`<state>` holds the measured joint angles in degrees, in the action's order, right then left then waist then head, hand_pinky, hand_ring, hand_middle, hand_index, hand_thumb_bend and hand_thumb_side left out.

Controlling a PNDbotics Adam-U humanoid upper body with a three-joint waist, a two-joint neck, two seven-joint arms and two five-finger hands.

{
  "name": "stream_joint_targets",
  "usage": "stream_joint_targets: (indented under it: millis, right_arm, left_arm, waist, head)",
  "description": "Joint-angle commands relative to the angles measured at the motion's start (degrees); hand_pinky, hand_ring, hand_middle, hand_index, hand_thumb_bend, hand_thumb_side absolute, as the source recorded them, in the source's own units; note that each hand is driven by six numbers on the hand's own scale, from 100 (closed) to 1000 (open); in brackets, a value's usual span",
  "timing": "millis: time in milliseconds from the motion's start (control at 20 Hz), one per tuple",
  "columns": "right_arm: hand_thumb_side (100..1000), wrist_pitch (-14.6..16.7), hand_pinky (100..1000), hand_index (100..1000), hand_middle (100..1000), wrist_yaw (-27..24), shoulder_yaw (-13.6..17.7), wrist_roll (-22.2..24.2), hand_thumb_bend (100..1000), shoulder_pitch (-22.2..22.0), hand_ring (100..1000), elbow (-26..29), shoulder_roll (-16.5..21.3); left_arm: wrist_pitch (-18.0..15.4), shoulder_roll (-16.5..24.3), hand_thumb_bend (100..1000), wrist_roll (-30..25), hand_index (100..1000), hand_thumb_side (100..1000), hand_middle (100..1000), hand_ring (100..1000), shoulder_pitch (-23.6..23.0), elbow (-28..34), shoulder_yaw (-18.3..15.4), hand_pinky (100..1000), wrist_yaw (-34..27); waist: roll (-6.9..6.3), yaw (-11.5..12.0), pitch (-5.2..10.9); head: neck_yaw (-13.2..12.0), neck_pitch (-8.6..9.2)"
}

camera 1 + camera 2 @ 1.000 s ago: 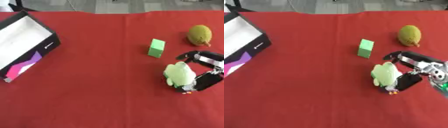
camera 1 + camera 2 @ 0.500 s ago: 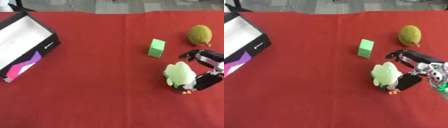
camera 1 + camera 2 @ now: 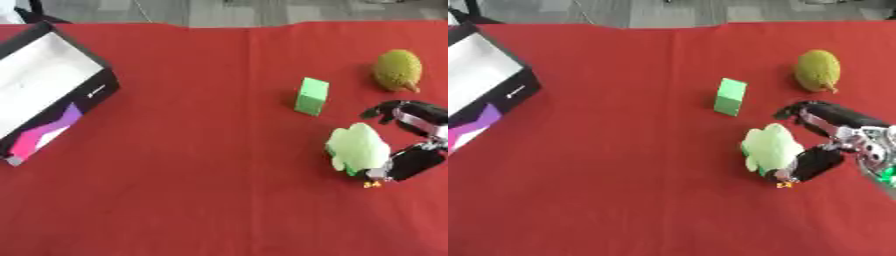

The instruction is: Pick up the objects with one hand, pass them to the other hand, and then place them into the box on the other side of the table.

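The table (image 3: 175, 200) is covered by a red cloth, and everything else is laid on it. The box (image 3: 44, 95) is seen at the left edge, tilted, its white inside turned up and its black side marked with a purple and pink patch; a short white line of writing shows on that black side but cannot be read. No other label or brand can be made out anywhere.

The right hand (image 3: 833, 145) is brought in from the right edge, low over the cloth. Its fingers (image 3: 807, 110) are held apart above and its thumb (image 3: 811, 165) is set below, so that it is spread and clamped on nothing. The left hand is not shown in either view.

The pale green toy (image 3: 770, 147), soft and lobed, lies just to the left of that hand, within the gap between fingers and thumb; the thumb seems to touch its lower right side, though contact cannot be confirmed. Its long axis runs roughly left to right in the view, across the line of the grasp. It is judged that a closing of the fingers downward onto it is what the next move calls for, and that the right hand is much the nearer.

The yellow-green fruit (image 3: 398, 70) is placed beyond the hand, well apart from the toy. The green block (image 3: 311, 96) stands upright between fruit and toy, to the left.
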<state>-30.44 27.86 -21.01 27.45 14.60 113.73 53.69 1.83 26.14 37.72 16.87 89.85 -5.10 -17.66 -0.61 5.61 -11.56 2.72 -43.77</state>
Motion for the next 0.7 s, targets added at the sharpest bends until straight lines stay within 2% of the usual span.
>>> stream_joint_targets:
  millis: [50,550,700]
  right_arm:
    - [312,-0.8,897,874,840,1.7,0.0,1.3,678,0.5,838,0.4,1.2]
    - [312,-0.9,875,863,806,8.8,-2.3,2.5,666,1.7,805,-4.1,-1.1]
    - [293,-0.7,849,845,767,10.8,-3.0,2.6,651,1.8,771,-5.3,-1.5]
  left_arm:
    - [-0.1,1.5,919,-0.2,861,626,814,773,0.5,1.3,-0.5,727,0.2]
    - [0.0,1.2,920,-0.4,857,626,814,773,0.5,1.5,-0.3,726,0.2]
    - [0.0,1.2,919,-0.3,855,625,814,773,0.4,1.5,-0.3,726,0.2]
  waist:
    - [0.24,0.1,1.44]
    - [0.07,0.7,1.47]
    - [0.03,0.8,1.40]
  head:
    - [0.2,-0.34]
    - [0.6,-0.34]
    - [0.8,-0.34]
